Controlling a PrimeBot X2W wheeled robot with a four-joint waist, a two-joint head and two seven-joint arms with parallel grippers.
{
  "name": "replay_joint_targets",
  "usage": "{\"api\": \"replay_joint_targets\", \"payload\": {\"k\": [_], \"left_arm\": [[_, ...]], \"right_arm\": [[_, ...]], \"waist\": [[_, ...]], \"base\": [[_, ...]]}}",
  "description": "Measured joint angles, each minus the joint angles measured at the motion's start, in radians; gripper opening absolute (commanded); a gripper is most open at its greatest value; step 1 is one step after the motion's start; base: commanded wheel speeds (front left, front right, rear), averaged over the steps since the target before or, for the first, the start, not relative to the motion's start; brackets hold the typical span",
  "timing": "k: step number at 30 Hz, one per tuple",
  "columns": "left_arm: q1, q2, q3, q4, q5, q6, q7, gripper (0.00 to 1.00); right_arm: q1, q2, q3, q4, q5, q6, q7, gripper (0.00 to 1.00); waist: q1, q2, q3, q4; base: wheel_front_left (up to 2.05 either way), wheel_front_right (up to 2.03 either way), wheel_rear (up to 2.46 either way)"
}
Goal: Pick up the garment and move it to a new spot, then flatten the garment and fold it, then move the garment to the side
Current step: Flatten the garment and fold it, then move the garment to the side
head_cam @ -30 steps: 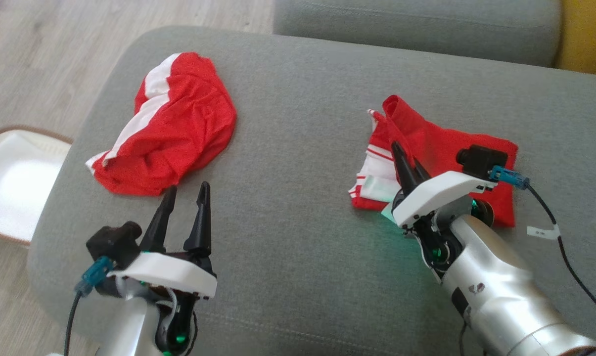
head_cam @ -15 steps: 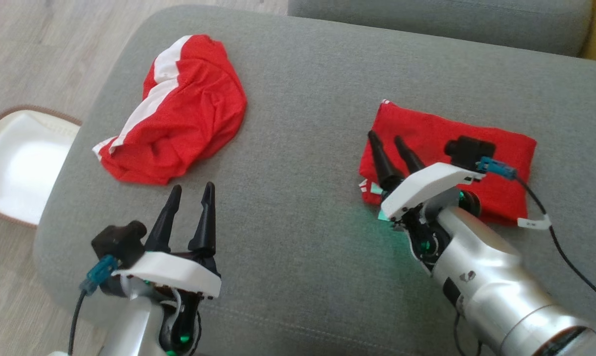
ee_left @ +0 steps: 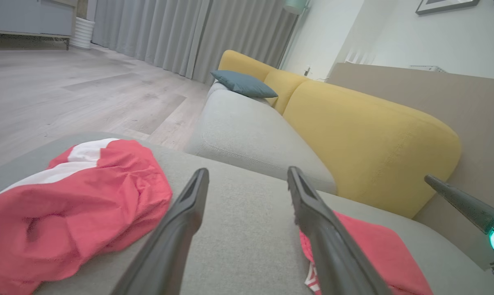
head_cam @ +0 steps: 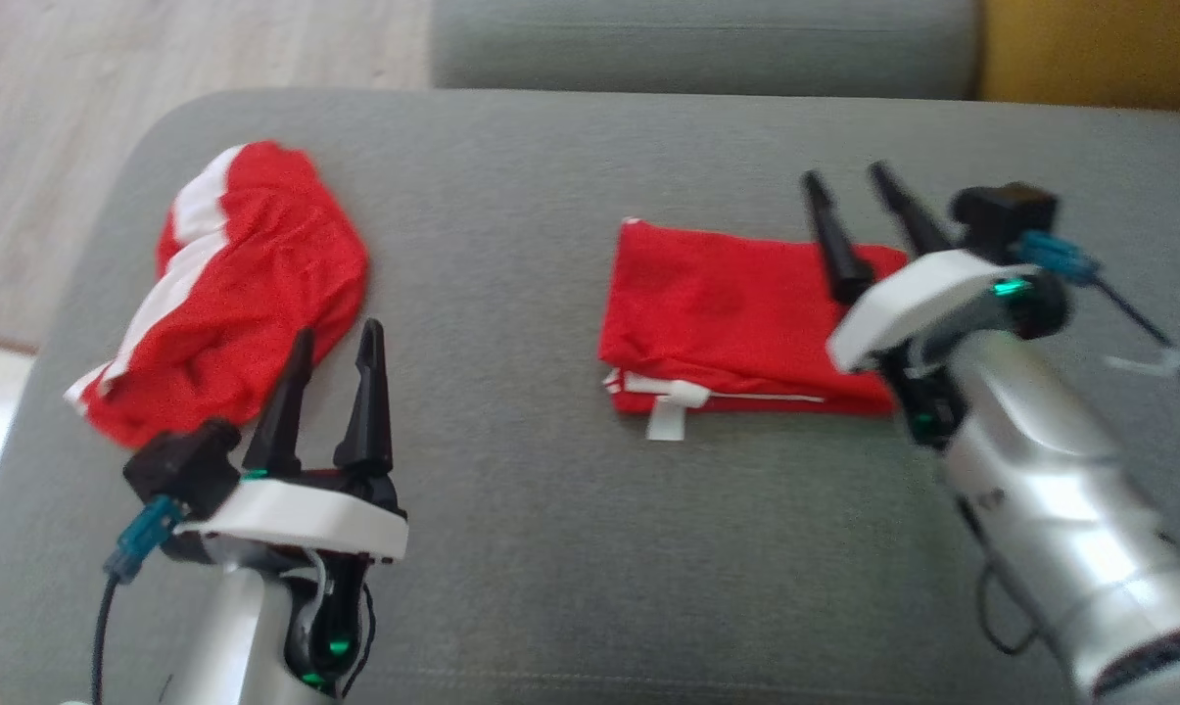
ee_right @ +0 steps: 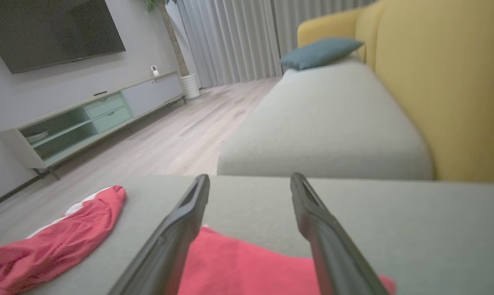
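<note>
**Folded red garment (head_cam: 736, 323) lies under the right arm's reach**

The garment rests right of the middle of the grey sofa cushion (head_cam: 550, 548), its long axis running from the left edge toward the right edge. The right gripper (head_cam: 844, 174) is the nearer, poised over the garment's right end, fingers spread and empty. The left gripper (head_cam: 338, 331), also spread and holding nothing, hangs near the front-left corner beside a crumpled red-and-white garment (head_cam: 237, 284). Moving the fold aside looks like the right arm's job.
</note>
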Motion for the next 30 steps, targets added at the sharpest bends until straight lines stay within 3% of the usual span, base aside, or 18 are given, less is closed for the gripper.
{"api": "replay_joint_targets", "payload": {"k": [5, 11, 18, 30], "left_arm": [[0.0, 0.0, 0.016, -0.043, 0.0, 0.002, 0.0, 1.0], [0.0, 0.0, 0.022, -0.058, 0.011, 0.001, 0.0, 1.0], [0.007, -0.001, 0.019, -0.042, 0.047, -0.005, 0.0, 1.0], [0.048, 0.0, 0.019, -0.043, 0.063, -0.004, 0.0, 1.0]], "right_arm": [[0.137, -0.054, -0.179, -0.185, -0.26, 0.0, -0.003, 1.0], [0.349, -0.021, -0.382, -0.427, -0.5, 0.0, -0.003, 1.0], [0.521, 0.051, -0.498, -0.591, -0.612, 0.0, -0.003, 1.0], [0.593, 0.071, -0.529, -0.641, -0.621, 0.0, -0.003, 1.0]], "waist": [[0.0, 0.0, -0.011, -0.066], [0.0, 0.0, -0.015, -0.118], [0.0, 0.0, -0.013, -0.144], [0.0, 0.0, -0.004, -0.146]], "base": [[0.0, 0.0, 0.0], [0.0, 0.0, 0.0], [0.0, 0.0, 0.0], [0.0, 0.0, 0.0]]}}
